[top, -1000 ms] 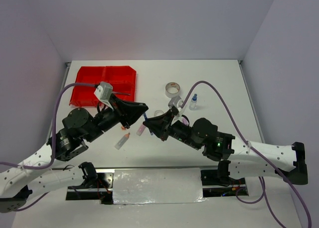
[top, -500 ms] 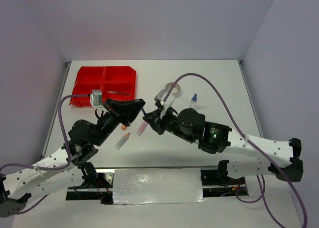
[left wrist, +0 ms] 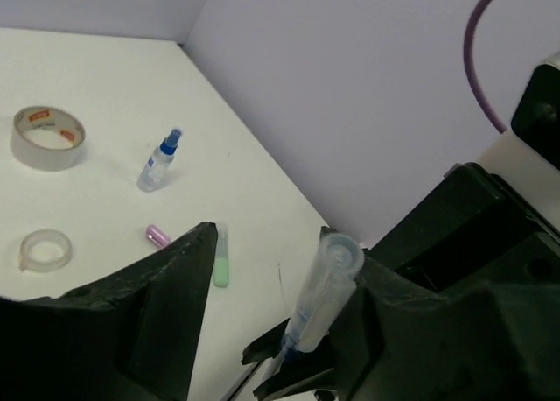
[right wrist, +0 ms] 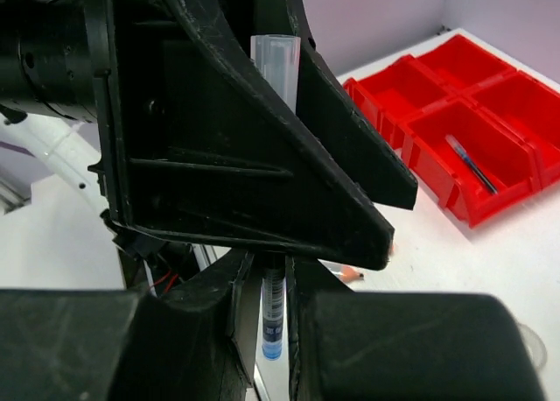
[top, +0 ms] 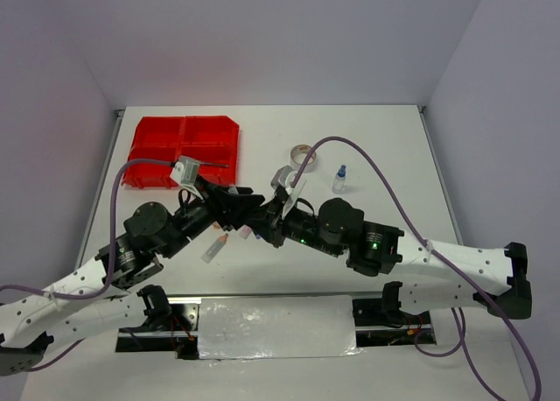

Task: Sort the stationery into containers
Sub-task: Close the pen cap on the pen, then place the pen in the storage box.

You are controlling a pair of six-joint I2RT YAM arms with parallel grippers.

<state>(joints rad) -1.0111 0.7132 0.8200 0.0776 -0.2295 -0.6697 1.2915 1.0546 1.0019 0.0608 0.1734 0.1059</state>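
Observation:
My right gripper (top: 262,222) is shut on a thin dark-blue pen (right wrist: 273,318) with a clear cap (left wrist: 331,274) and holds it above the table. My left gripper (top: 246,210) is open, its jaws wide apart around the pen. The cap rests against one left finger (left wrist: 398,327). In the right wrist view the left fingers (right wrist: 219,130) fill the frame in front of my right gripper (right wrist: 269,283). The red tray (top: 153,147) lies at the far left with a pen (top: 216,165) in one compartment, as the right wrist view (right wrist: 468,163) also shows.
A grey tape roll (top: 304,155) and a blue-capped bottle (top: 339,180) stand behind the grippers. An orange-tipped marker (top: 214,248) and a pink marker (top: 248,232) lie below them. A clear tape ring (left wrist: 45,249), a purple piece (left wrist: 157,235) and a green marker (left wrist: 221,265) lie nearby.
The two grippers have come together over the middle of the table. The left gripper has dropped and opened, so its open jaws now stand around the pen that the right gripper holds.

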